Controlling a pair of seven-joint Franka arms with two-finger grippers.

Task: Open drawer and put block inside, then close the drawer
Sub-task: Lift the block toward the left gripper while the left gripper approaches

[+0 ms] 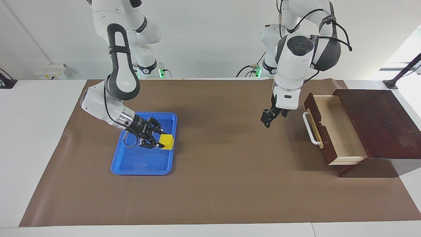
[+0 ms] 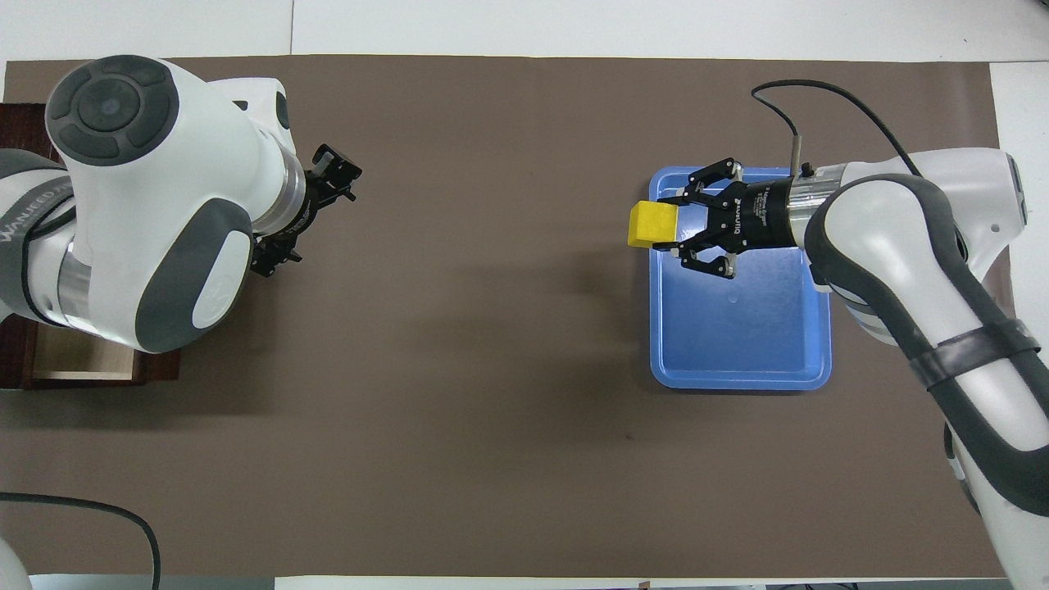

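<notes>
The drawer stands pulled out of its dark wooden box, its pale inside bare and its white handle facing the table's middle. In the overhead view the left arm hides most of the drawer. My right gripper is shut on the yellow block and holds it a little above the blue tray's rim; the overhead view shows the gripper, the block and the tray. My left gripper is open and empty, in the air over the mat beside the handle.
A brown mat covers the table between the tray and the drawer. The left arm's white wrist hangs over the mat beside the drawer's front. A cable loops from the right wrist.
</notes>
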